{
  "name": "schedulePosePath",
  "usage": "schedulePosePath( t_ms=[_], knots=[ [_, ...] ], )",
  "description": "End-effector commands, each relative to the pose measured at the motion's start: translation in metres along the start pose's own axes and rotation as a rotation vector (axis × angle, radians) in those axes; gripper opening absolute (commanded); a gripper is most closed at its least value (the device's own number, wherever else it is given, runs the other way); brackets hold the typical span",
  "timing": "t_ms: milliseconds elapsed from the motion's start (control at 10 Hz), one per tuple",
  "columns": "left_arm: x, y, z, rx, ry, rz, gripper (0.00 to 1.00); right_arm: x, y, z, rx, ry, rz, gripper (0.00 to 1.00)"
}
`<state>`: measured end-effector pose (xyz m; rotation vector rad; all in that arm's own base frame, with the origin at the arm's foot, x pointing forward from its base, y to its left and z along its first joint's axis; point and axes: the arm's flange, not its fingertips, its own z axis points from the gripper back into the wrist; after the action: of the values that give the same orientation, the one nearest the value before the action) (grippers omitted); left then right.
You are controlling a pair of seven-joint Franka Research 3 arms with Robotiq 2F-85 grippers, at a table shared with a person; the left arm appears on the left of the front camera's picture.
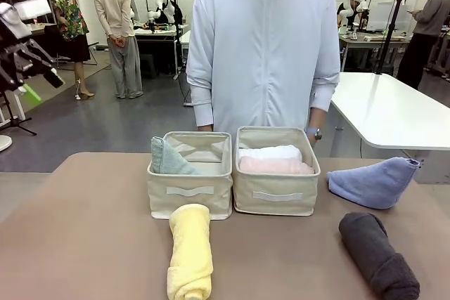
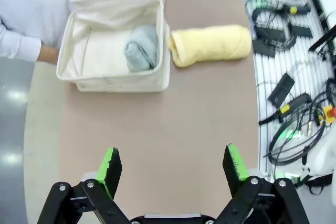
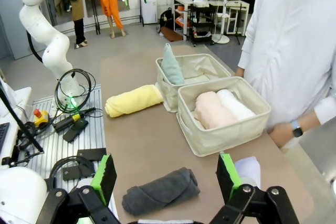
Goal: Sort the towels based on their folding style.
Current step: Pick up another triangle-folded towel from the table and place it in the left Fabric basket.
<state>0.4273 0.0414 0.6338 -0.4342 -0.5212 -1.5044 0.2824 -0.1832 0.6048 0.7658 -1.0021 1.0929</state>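
Two beige bins stand mid-table. The left bin (image 1: 188, 191) holds a pale green-grey cone towel (image 1: 167, 158). In the right bin (image 1: 275, 200) lie a white roll (image 1: 271, 152) and a pink roll (image 1: 275, 166). A yellow roll (image 1: 190, 252) lies in front of the left bin. At the right lie a periwinkle cone towel (image 1: 373, 182) and a dark grey roll (image 1: 376, 254). My left gripper (image 2: 172, 163) hangs open high above bare table, well off from the yellow roll (image 2: 212, 44). My right gripper (image 3: 166, 174) is open, high and off to the right of the dark grey roll (image 3: 160, 191).
A person in a pale zip jacket (image 1: 264, 47) stands right behind the bins, one hand (image 3: 281, 132) beside the right bin. Cables and controllers (image 2: 294, 103) lie on a ribbed plate off the table's near edge. A white table (image 1: 394, 110) stands at the far right.
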Motion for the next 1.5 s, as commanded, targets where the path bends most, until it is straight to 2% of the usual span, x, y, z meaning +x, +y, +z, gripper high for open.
schedulePosePath(
  t_ms=[0,100,200,300,500,800,1100,1200,1400],
  knots=[
    [-0.036,0.028,0.047,-0.063,-0.29,0.008,1.0,0.002,-0.002,-0.001,0.001,-0.03,0.018,1.0],
    [-0.061,0.034,0.072,-0.05,-0.4,-0.007,1.0,0.002,-0.002,-0.001,0.001,-0.03,0.018,1.0],
    [-0.084,0.033,0.087,-0.013,-0.461,-0.035,1.0,0.002,-0.002,-0.001,0.001,-0.03,0.018,1.0],
    [-0.108,0.03,0.093,0.039,-0.486,-0.052,1.0,0.002,-0.002,-0.001,0.001,-0.03,0.018,1.0],
    [-0.157,0.022,0.093,0.108,-0.517,0.006,1.0,0.002,-0.002,-0.001,0.001,-0.03,0.018,1.0],
    [-0.217,0.015,0.079,0.1,-0.592,0.103,1.0,0.002,-0.002,-0.001,0.001,-0.03,0.018,1.0],
    [-0.236,0.023,0.068,0.097,-0.654,0.117,1.0,0.002,-0.002,-0.001,0.001,-0.03,0.018,1.0],
    [-0.236,0.016,0.07,0.082,-0.58,0.148,1.0,0.002,-0.002,-0.001,0.001,-0.03,0.018,1.0],
    [-0.236,0.016,0.07,0.082,-0.58,0.148,1.0,0.002,-0.002,-0.001,0.001,-0.03,0.018,1.0]
  ],
)
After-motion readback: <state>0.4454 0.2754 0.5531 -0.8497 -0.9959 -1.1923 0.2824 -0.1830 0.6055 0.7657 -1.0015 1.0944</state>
